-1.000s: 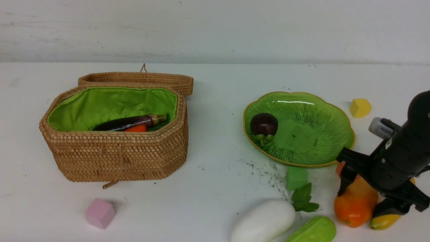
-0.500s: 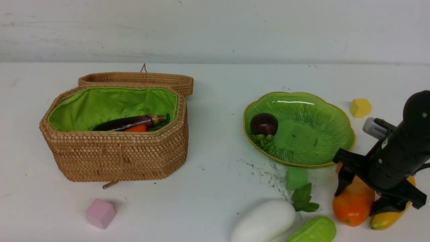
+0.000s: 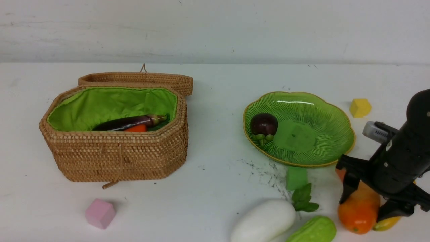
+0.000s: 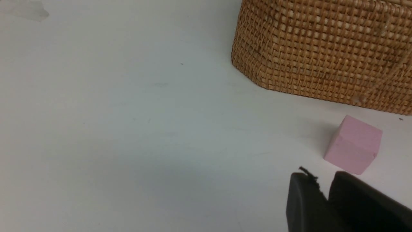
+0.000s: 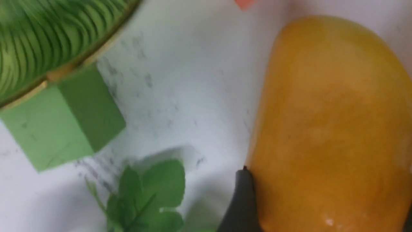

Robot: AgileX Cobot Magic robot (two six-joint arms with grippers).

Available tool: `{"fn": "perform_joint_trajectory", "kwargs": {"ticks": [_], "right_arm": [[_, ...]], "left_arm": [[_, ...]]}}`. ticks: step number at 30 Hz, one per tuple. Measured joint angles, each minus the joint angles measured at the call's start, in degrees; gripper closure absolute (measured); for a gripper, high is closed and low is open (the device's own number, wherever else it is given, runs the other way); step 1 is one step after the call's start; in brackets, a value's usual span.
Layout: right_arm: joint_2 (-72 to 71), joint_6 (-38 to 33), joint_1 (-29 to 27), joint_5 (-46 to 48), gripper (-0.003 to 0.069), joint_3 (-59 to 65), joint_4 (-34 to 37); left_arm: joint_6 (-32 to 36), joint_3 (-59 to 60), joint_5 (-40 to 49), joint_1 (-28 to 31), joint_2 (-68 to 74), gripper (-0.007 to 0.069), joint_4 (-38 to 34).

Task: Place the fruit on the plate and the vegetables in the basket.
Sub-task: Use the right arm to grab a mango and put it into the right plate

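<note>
Your right gripper (image 3: 367,207) straddles the mango (image 3: 355,219) at the plate's (image 3: 312,111) five o'clock. Your left gripper (image 4: 326,191) sits partly open near the pink cube (image 4: 353,145).

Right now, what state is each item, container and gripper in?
basket, lid open, holding eggplant and carrot
plate, holds only the mangosteen
mango, on table
banana, on table, partly hidden
radish, on table
cucumber, on table
right gripper, straddles mango, grip unclear
left gripper, partly open, empty
</note>
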Motion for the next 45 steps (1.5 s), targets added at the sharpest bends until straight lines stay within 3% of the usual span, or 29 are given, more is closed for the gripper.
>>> {"fn": "perform_joint_trajectory", "kwargs": {"ticks": [11, 19, 28, 39, 45], "right_arm": [[-8.3, -3.5, 0.0, 3.2, 0.0099, -0.4, -0.1], [-8.7, -8.8, 0.0, 7.8, 0.0099, -13.0, -0.1], [9.3, -12.8, 0.0, 1.8, 0.0099, -34.6, 0.4], [23.8, -12.9, 0.0, -0.6, 0.0101, -39.5, 4.8], [21.9, -12.9, 0.0, 2.8, -0.0015, -39.8, 4.8]], "left_arm": [[0.0, 0.0, 0.0, 0.0, 0.0, 0.0499, 0.0], [0.0, 0.0, 0.0, 0.0, 0.0, 0.0499, 0.0], [0.0, 0.0, 0.0, 0.0, 0.0, 0.0499, 0.0], [0.0, 0.0, 0.0, 0.0, 0.0, 0.0493, 0.0], [0.0, 0.0, 0.0, 0.0, 0.0, 0.0490, 0.0]]}}
